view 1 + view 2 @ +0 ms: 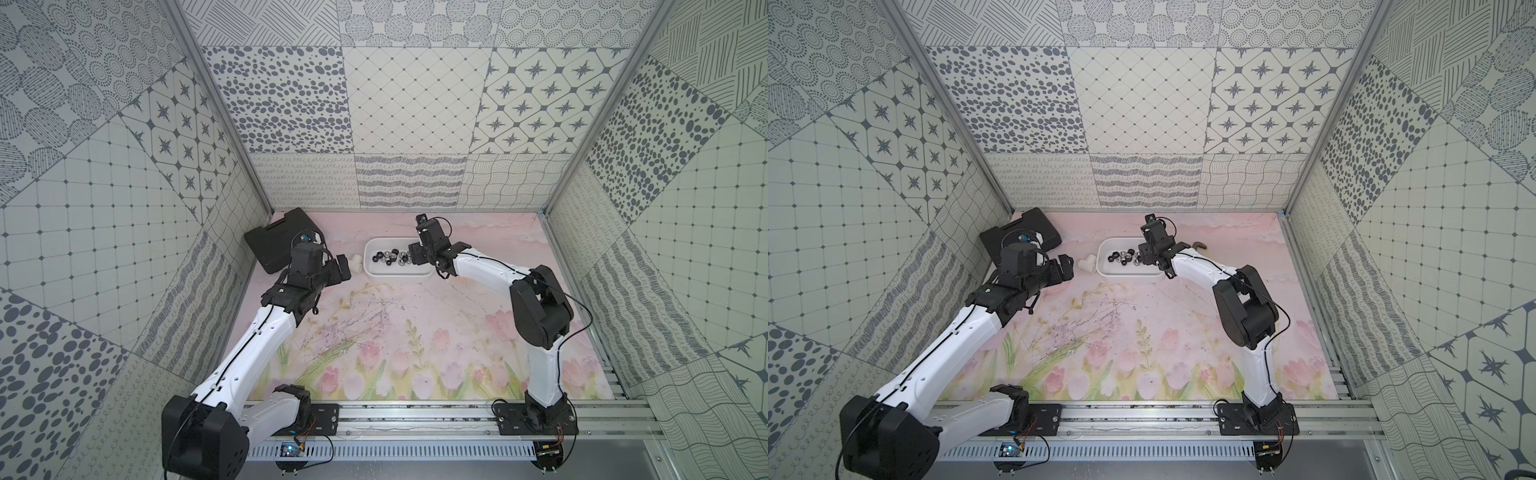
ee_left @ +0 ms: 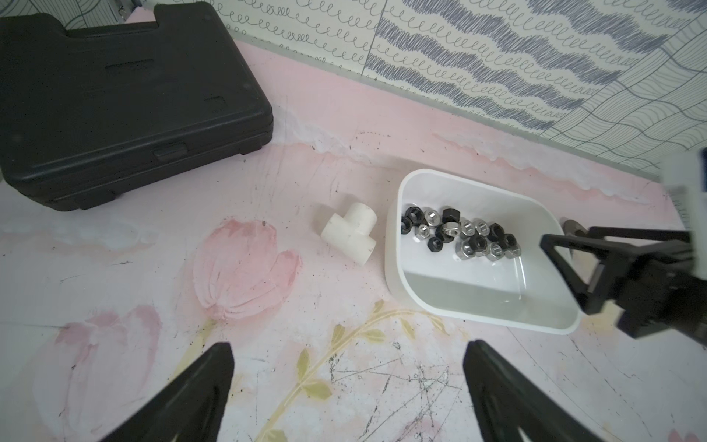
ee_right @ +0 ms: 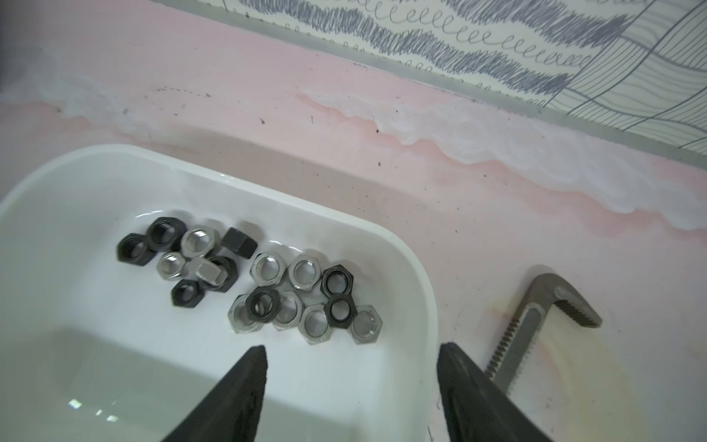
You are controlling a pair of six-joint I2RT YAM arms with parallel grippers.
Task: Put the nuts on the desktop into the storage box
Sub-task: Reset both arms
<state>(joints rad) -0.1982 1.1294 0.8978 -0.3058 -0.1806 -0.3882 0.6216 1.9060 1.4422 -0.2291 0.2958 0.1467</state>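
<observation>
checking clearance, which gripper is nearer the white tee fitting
Left. The left gripper hangs open close to the fitting, not touching it. The right gripper is open over the box's opposite end, with the nuts between it and the fitting.

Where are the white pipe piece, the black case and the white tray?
white pipe fitting point(image 2: 350, 235): left wrist view, its middle body.
black case point(image 2: 126, 103): left wrist view, flat lid.
storage box point(image 3: 76, 287): right wrist view, bare inside floor.

Black and silver nuts point(image 2: 459, 235) are found clustered inside the white storage box point(image 2: 478, 294) on the floral surface point(image 2: 153, 268). A white T-fitting point(image 2: 350, 233) is noted just beside it, a black case point(image 2: 126, 99) farther off. The left pincer point(image 2: 348, 398) is seen spread, empty.
</observation>
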